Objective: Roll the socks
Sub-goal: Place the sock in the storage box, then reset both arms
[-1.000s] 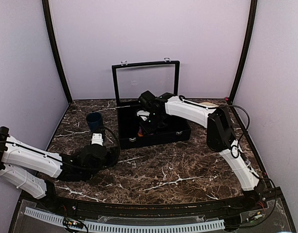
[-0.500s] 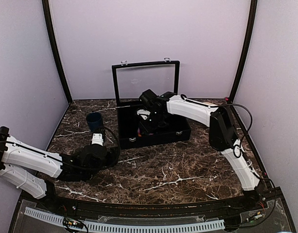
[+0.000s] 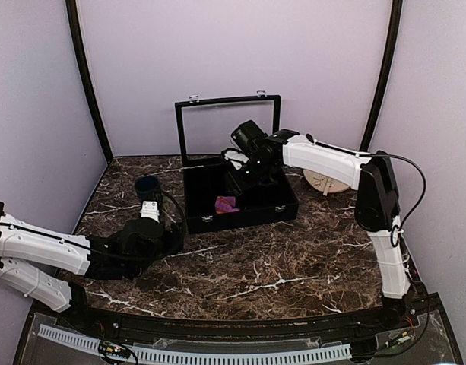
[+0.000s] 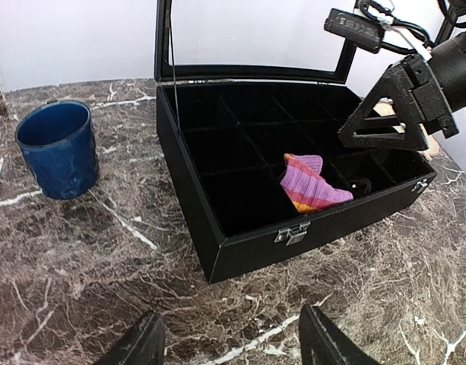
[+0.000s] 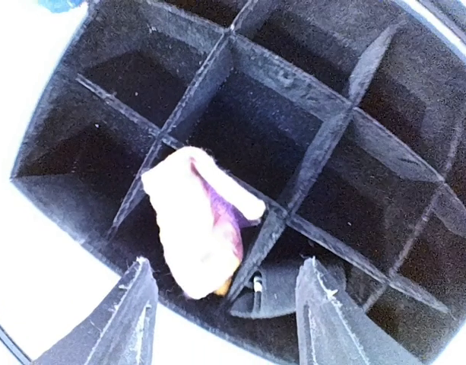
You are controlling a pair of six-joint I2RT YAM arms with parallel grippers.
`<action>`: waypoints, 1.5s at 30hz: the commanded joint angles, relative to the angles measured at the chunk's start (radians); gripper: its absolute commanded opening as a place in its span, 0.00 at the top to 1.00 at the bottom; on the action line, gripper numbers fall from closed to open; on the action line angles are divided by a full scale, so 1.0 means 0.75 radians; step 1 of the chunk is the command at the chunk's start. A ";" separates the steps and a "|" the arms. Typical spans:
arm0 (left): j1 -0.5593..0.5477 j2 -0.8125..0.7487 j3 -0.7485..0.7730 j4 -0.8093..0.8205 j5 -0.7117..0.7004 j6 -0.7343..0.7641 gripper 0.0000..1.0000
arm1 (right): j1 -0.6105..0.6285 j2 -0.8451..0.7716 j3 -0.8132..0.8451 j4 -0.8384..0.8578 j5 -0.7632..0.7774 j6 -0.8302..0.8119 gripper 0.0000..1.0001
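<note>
My right hand [image 5: 225,266] is hovering spread, empty; at seven o'clock the pink-and-purple sock [image 4: 312,182] is sitting in the box [image 4: 240,247], seemingly rolled.

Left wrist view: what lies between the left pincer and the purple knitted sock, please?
Bare marble tabletop, then the black divided box's front wall, before the sock; that view shows it.

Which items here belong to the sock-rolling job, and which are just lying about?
Job:
- pink-and-orange sock
- dark bundle in the next compartment, perhaps the second sock
- divided black box holding them

Lying about:
- blue cup
- tan round disc
</note>
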 commanded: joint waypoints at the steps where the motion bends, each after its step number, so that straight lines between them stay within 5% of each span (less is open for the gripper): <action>1: 0.007 -0.063 0.072 -0.080 -0.067 0.087 0.38 | -0.007 -0.158 -0.150 0.165 0.027 0.032 0.41; 10: 0.047 -0.129 0.171 -0.011 -0.290 0.418 0.21 | -0.029 -0.551 -0.669 0.504 0.527 0.165 0.37; 20: 0.436 -0.078 0.212 -0.023 -0.041 0.493 0.18 | -0.084 -0.909 -1.153 0.659 1.044 0.301 0.17; 28: 0.756 0.044 0.265 -0.041 0.210 0.558 0.16 | -0.150 -1.076 -1.425 0.775 1.098 0.314 0.12; 45: 0.836 -0.038 0.122 0.073 0.283 0.626 0.16 | -0.152 -1.241 -1.568 0.860 1.090 0.306 0.09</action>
